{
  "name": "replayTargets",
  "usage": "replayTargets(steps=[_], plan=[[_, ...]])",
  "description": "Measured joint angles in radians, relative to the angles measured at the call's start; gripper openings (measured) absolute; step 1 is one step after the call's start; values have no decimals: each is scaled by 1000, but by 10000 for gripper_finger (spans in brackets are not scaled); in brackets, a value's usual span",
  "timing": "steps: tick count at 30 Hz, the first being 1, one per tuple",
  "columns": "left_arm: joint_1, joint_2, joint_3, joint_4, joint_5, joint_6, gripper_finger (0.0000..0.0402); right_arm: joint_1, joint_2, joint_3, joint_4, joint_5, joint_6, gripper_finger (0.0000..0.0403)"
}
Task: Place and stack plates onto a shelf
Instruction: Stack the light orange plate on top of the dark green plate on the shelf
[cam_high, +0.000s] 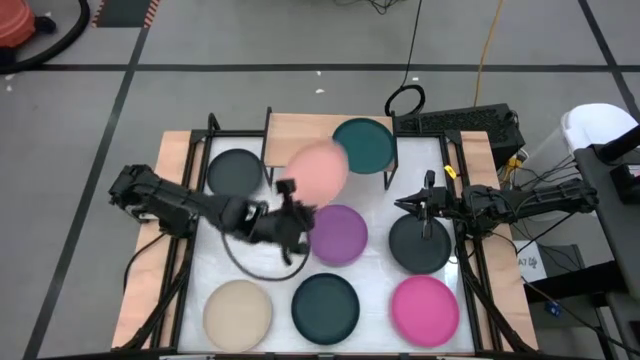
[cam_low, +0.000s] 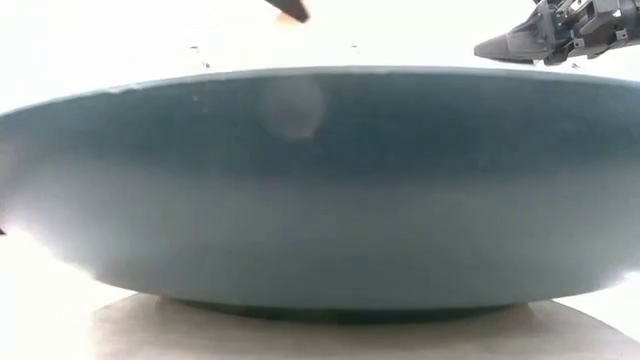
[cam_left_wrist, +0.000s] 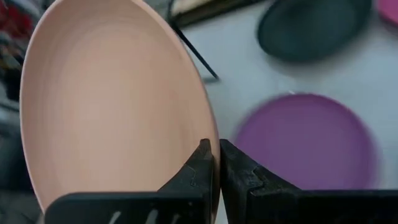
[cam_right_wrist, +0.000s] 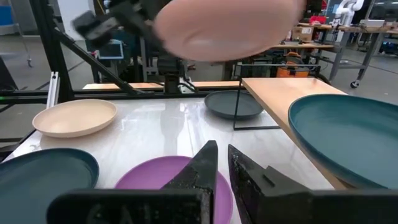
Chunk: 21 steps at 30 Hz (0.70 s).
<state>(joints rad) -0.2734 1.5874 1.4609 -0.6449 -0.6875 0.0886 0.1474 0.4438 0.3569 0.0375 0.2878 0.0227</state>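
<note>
The large white bench (cam_high: 300, 285) carries loose plates spread apart so each rim can be reached, while the small light-wood shelf (cam_high: 300, 127) already bears one dark teal round plate (cam_high: 364, 145), leaving room beside it. The left gripper (cam_left_wrist: 215, 163) has its fingers clenched on the rim of the salmon pink round plate (cam_high: 318, 170), held tilted mostly in front of the shelf's free half, probably for setting down. The right gripper (cam_right_wrist: 221, 162) waits over the black plate (cam_high: 419, 244), fingers nearly together, holding nothing.

Your left gripper (cam_left_wrist: 215, 163) reaches in from the left toward the table's middle, fingers pinched on the pink plate (cam_left_wrist: 112, 99) rim, while your right gripper (cam_right_wrist: 222, 163) waits closed at the right side.
</note>
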Motion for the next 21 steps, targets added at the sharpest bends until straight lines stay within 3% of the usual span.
replayTargets(steps=[4,7,15,21], plan=[[144,0,1,202,108,278,13,0,0,0,-1,0,1,22],[259,0,2,281,236,393,13,0,0,0,-3,0,22,22],[460,58,2,409,515,504,13,0,-3,0,9,1,26,22],[477,145,58,446,589,592,12,0,-1,1,32,3,21,22]])
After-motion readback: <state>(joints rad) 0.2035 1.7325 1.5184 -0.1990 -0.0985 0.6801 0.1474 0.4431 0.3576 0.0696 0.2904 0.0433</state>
